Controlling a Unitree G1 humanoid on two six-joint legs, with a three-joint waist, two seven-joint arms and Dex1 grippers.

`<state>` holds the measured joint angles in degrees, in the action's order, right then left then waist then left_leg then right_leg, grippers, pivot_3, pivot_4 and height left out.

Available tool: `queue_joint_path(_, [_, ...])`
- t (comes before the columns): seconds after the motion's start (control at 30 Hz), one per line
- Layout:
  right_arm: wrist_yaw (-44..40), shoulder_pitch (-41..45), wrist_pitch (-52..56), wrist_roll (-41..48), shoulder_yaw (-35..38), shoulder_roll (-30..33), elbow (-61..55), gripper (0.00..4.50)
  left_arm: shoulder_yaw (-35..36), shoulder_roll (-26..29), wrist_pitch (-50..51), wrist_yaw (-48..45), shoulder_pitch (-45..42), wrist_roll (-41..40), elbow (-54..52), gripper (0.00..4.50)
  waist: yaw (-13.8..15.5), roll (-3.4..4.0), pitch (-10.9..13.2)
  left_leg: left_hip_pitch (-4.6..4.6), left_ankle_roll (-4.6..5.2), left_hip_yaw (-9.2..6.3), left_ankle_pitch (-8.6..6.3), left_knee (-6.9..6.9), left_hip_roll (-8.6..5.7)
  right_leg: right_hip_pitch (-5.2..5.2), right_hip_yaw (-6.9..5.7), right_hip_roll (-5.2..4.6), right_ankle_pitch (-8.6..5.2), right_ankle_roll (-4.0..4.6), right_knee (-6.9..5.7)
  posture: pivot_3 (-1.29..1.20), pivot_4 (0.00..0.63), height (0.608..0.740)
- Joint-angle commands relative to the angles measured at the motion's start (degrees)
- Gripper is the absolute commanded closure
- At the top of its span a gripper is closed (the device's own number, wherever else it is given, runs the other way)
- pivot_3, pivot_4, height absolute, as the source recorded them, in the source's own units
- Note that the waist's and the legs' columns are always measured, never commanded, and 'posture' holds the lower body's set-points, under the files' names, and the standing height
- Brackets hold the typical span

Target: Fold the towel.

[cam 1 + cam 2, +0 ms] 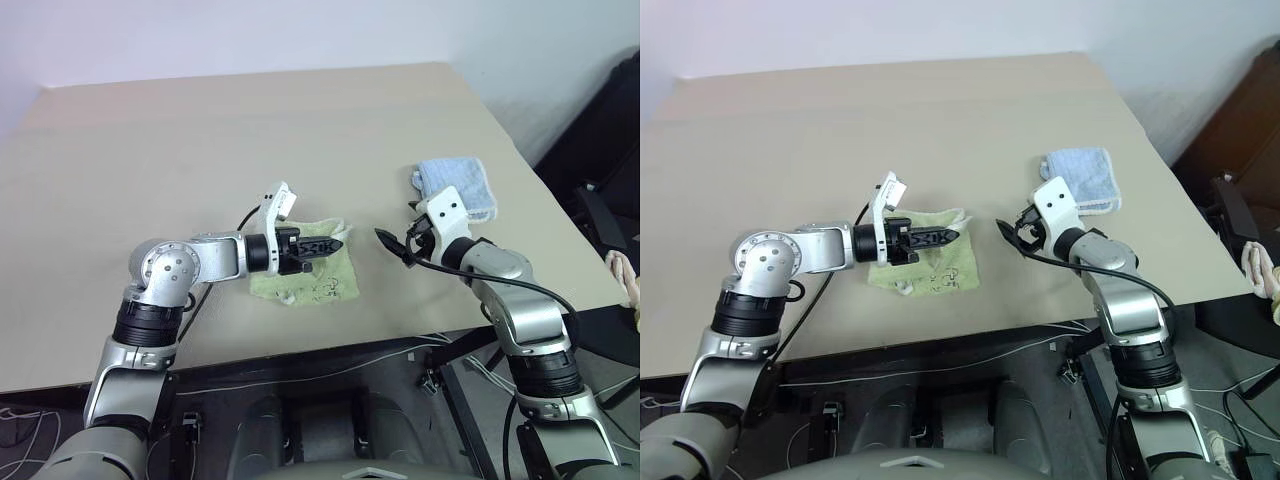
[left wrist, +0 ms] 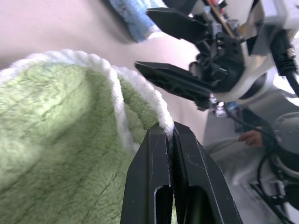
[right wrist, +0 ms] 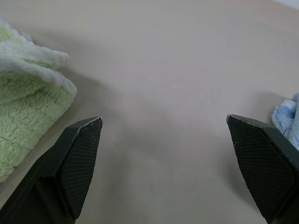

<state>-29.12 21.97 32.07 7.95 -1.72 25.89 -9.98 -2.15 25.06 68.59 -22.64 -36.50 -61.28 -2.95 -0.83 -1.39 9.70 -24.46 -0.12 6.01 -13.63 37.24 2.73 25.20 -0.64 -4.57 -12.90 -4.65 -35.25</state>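
The light green towel (image 1: 322, 280) lies crumpled on the table near the front edge, folded partly over itself. My left gripper (image 1: 338, 243) reaches in from the left just above it, pointing right. In the left wrist view its fingertips (image 2: 161, 135) are pressed together on the towel's (image 2: 60, 140) white stitched edge, lifting that edge. My right gripper (image 1: 395, 228) hovers just right of the towel, pointing left toward it, with its jaws wide apart and nothing between them. The right wrist view shows its fingers (image 3: 81, 158) spread over bare table with the towel (image 3: 28, 102) beside one of them.
A smaller light blue towel (image 1: 458, 185) lies folded behind my right arm, near the table's right edge. The tan table (image 1: 200, 130) stretches far back and to the left. Dark furniture (image 1: 610, 150) stands beyond the right edge, and cables hang under the front edge.
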Motion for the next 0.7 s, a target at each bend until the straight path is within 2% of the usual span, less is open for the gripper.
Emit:
queue_joint_path(0.03, [-0.07,0.90,-1.13,-0.21,0.41,0.65,-1.53,0.00,-1.26,0.79,0.43,-2.44,0.73,2.23,-3.31,4.47,0.02,0.00,0.00,0.00,0.00,0.00,0.00,0.00,0.00,0.00,0.00,0.00,0.00,0.00,0.00,0.00,0.150,0.740])
queue_joint_path(0.17, [-0.46,1.37,-1.83,-0.82,-0.36,0.66,-0.67,0.00,-1.27,1.17,0.86,-4.76,1.92,2.93,-5.43,4.47,0.02,0.00,0.00,0.00,0.00,0.00,0.00,0.00,0.00,0.00,0.00,0.00,-0.01,0.00,0.00,0.00,0.150,0.740])
queue_joint_path(0.2, [-0.46,1.49,-1.97,-0.96,-0.49,0.56,-0.39,0.00,-1.24,1.72,0.59,-5.96,2.36,3.11,-6.26,3.98,-0.01,0.00,0.00,0.00,0.00,-0.01,0.00,0.00,0.00,0.00,0.00,0.00,-0.01,0.01,0.00,0.00,0.150,0.740])
queue_joint_path(0.27, [-0.44,1.66,-2.17,-1.12,-0.65,0.41,0.00,0.00,-0.84,2.21,0.47,-7.33,2.86,3.42,-7.06,3.46,-0.02,0.00,0.00,0.00,0.00,0.00,0.00,0.00,0.00,0.00,0.00,0.00,-0.01,0.01,0.00,0.00,0.150,0.740])
queue_joint_path(0.37, [-0.37,2.02,-2.48,-1.08,-0.91,-0.02,0.39,0.00,-0.73,4.16,0.49,-9.71,3.40,4.05,-8.29,2.39,0.00,0.00,0.00,0.01,0.00,-0.01,0.00,0.00,0.01,0.00,0.00,0.00,-0.02,0.02,-0.01,0.00,0.150,0.740])
queue_joint_path(0.47, [-0.27,2.28,-2.95,-1.08,-1.13,-0.30,0.89,0.00,-2.72,10.11,-2.20,-15.81,6.48,6.91,-12.93,1.44,-0.33,0.00,0.00,0.03,0.00,-0.01,0.00,-0.03,0.02,0.02,0.03,0.00,-0.05,0.08,-0.01,0.00,0.150,0.740])
queue_joint_path(0.6, [-0.03,2.94,-2.30,0.13,-0.07,-0.97,0.92,0.00,-0.61,17.44,-7.48,-22.37,10.87,10.35,-14.52,0.15,-0.26,0.01,0.00,0.04,-0.01,0.01,0.00,-0.08,0.04,0.06,0.02,0.01,-0.07,0.09,-0.03,0.00,0.150,0.740])
queue_joint_path(0.7, [-0.12,3.56,-0.07,2.91,1.60,-2.20,0.00,0.00,4.51,21.18,-18.14,-28.79,15.14,14.47,-12.33,0.03,-0.19,0.01,0.00,0.03,-0.01,0.00,0.00,-0.05,0.06,0.06,0.02,-0.01,-0.08,0.11,-0.02,0.00,0.150,0.740])
